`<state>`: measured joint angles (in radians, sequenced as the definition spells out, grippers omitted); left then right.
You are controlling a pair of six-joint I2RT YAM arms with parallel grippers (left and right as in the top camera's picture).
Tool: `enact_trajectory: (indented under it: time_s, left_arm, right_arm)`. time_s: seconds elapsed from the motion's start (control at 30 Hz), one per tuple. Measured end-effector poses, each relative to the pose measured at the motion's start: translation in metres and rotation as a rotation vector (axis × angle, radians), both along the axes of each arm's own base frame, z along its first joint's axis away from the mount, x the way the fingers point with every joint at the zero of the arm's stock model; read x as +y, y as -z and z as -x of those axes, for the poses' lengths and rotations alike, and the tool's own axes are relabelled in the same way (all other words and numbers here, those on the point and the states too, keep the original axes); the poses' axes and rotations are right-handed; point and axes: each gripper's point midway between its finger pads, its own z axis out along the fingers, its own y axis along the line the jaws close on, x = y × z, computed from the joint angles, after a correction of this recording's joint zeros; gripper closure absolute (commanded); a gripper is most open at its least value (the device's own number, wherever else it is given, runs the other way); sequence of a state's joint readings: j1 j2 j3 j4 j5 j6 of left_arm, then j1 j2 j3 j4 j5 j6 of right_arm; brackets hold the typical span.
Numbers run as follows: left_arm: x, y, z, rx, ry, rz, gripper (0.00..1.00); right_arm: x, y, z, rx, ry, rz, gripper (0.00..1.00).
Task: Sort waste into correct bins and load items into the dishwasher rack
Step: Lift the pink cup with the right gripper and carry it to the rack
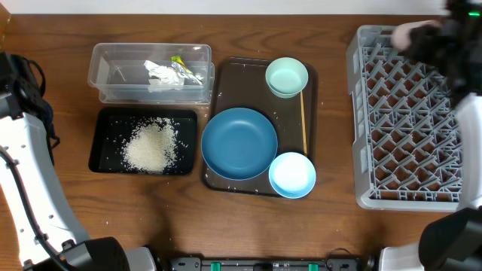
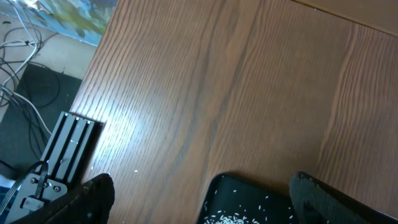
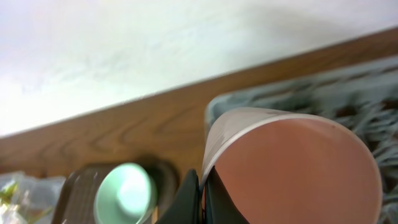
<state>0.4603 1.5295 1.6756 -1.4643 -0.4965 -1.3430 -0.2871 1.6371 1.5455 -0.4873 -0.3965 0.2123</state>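
Note:
My right gripper (image 3: 202, 202) is shut on the rim of the small pink cup (image 3: 292, 168) and holds it above the far left corner of the grey dishwasher rack (image 1: 410, 120); the cup shows in the overhead view (image 1: 407, 34). The blue plate (image 1: 239, 143), mint green bowl (image 1: 287, 77), light blue bowl (image 1: 292, 175) and chopstick (image 1: 304, 124) lie on the brown tray (image 1: 218, 90). Rice (image 1: 151, 147) is piled in the black tray (image 1: 105, 128). Paper and wrappers (image 1: 169, 71) lie in the clear tub (image 1: 151, 73). My left gripper (image 2: 199, 199) is open and empty over the black tray's corner (image 2: 249, 199).
The table's left edge, with cables and a metal bracket (image 2: 68, 149) below it, shows in the left wrist view. A white wall (image 3: 155, 43) lies beyond the table's far edge. A few rice grains lie scattered on the brown tray.

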Motion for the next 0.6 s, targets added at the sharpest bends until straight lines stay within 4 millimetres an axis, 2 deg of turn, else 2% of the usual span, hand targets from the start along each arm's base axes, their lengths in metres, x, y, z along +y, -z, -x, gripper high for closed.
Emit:
enact_trajectory:
  time_s: [0.1, 0.2, 0.37, 0.6]
  left_arm:
    - [0.000, 0.000, 0.000, 0.000, 0.000, 0.000, 0.08]
    - [0.000, 0.000, 0.000, 0.000, 0.000, 0.000, 0.08]
    - [0.000, 0.000, 0.000, 0.000, 0.000, 0.000, 0.08]
    - [0.000, 0.000, 0.000, 0.000, 0.000, 0.000, 0.08]
  right_arm:
    - [-0.033, -0.006, 0.003, -0.045, 0.011, -0.016, 0.99]
    - [-0.060, -0.001, 0.008, -0.069, -0.025, -0.036, 0.99]
    - [-0.083, 0.023, 0.010, -0.092, -0.132, -0.097, 0.99]
    - [-0.114, 0.053, 0.011, -0.222, -0.303, -0.240, 0.99]
